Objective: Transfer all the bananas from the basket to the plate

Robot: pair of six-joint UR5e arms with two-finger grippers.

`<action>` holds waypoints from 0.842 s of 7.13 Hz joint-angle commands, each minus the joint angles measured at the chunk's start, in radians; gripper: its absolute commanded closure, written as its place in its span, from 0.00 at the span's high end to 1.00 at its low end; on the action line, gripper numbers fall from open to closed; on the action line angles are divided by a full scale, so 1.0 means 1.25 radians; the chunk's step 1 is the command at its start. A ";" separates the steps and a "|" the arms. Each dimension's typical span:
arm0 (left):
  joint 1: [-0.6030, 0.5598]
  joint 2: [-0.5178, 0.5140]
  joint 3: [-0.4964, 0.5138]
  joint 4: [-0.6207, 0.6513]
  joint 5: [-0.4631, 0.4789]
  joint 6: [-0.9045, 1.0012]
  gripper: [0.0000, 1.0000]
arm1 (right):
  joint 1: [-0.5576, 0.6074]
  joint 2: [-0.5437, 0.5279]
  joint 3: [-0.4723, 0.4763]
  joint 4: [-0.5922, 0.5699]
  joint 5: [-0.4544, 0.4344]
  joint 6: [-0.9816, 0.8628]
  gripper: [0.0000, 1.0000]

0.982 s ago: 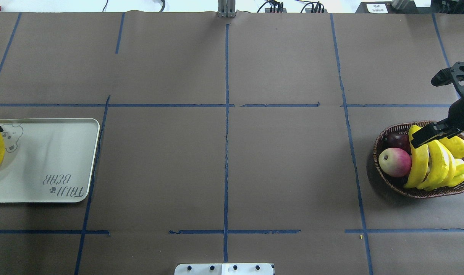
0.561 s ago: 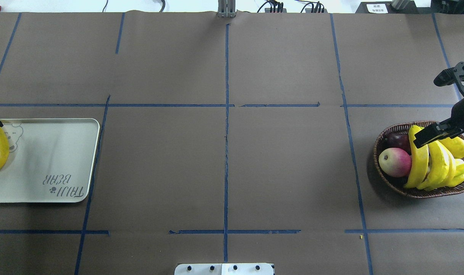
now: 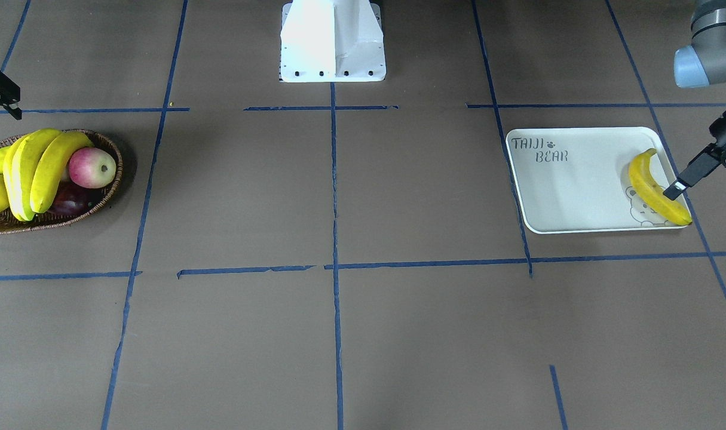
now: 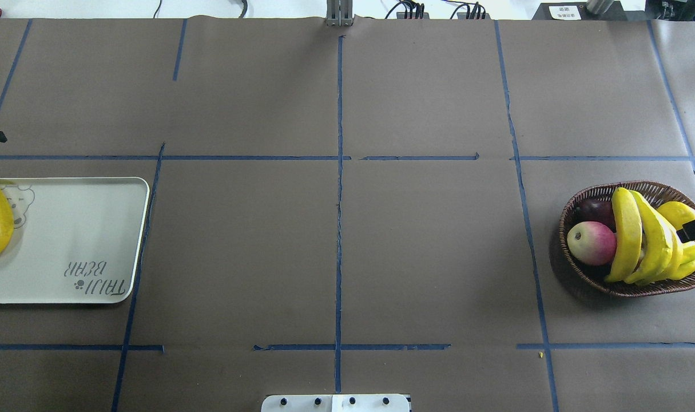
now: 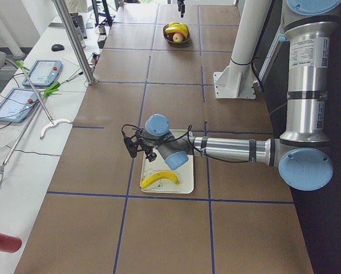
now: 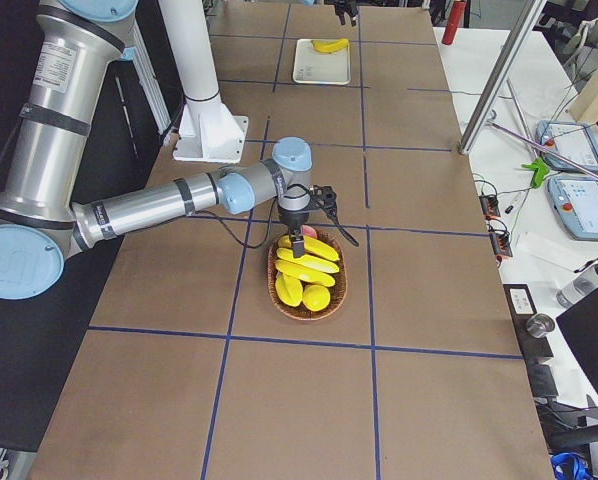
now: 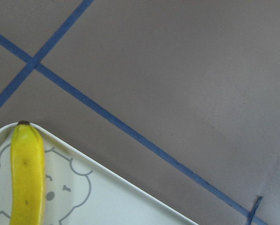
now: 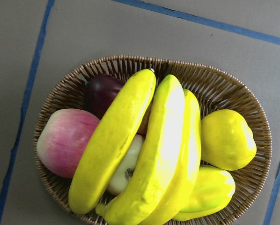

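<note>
a robot lab, wide surface (image 4: 427, 257) covered in brown paper, blue tape lines (image 4: 339, 229) making a grid, big silver robot arms (image 5: 304, 74) by a white stand (image 3: 331, 42), touch screens (image 5: 42, 71) and cables (image 4: 407, 10) at the edges

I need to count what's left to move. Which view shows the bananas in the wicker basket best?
Right wrist-mounted: three long, curved yellow bananas fill the frame, lying across the dark brown wicker basket. Overhead and front-facing views show them smaller, at the edge; the left view, tiny.
</note>
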 commanded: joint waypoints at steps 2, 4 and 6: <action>0.005 0.001 -0.006 0.000 0.003 -0.002 1.00 | -0.086 -0.022 -0.032 0.165 -0.062 0.235 0.97; 0.005 0.001 -0.006 0.001 0.002 -0.003 1.00 | -0.192 -0.021 -0.029 0.167 -0.170 0.322 0.87; 0.006 0.010 -0.006 0.000 0.002 -0.003 1.00 | -0.208 -0.020 -0.015 0.160 -0.171 0.321 0.82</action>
